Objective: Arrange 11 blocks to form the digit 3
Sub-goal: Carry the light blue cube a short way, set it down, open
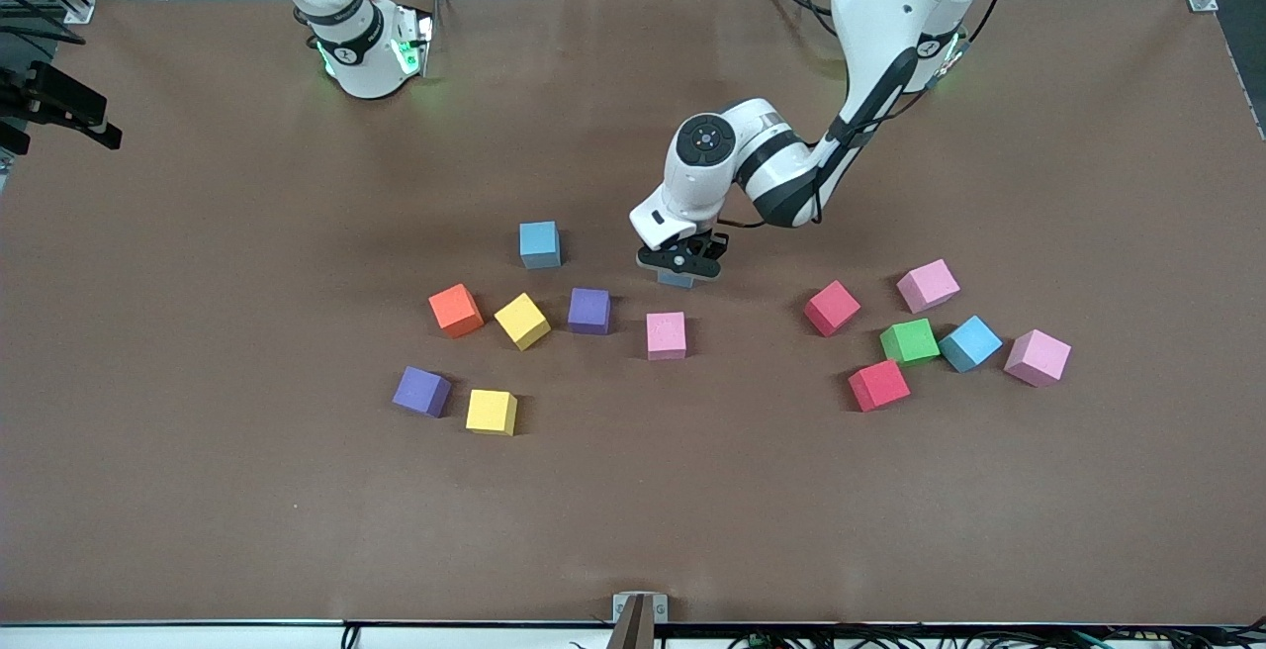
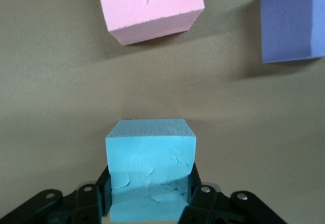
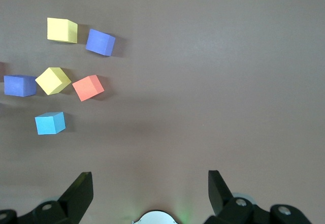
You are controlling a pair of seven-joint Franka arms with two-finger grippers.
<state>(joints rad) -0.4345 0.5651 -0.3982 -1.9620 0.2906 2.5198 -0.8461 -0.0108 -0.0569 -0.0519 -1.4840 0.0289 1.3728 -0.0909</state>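
Observation:
My left gripper (image 1: 680,263) (image 2: 150,179) is shut on a light blue block (image 1: 677,280) (image 2: 150,168), one finger pressed against each of its sides, low at the table just farther from the front camera than a pink block (image 1: 666,334) (image 2: 152,5). A purple block (image 1: 589,311) (image 2: 294,23) lies beside the pink one. Another light blue block (image 1: 539,243) (image 3: 50,123), an orange (image 1: 456,310), two yellow (image 1: 521,321) (image 1: 492,412) and a second purple (image 1: 421,391) are scattered toward the right arm's end. My right gripper (image 3: 150,191) waits open and empty near its base.
Toward the left arm's end lies a loose cluster: two red blocks (image 1: 832,308) (image 1: 878,385), two pink (image 1: 928,285) (image 1: 1038,357), a green (image 1: 909,341) and a light blue (image 1: 970,343). The brown table (image 1: 633,510) has bare surface nearer the front camera.

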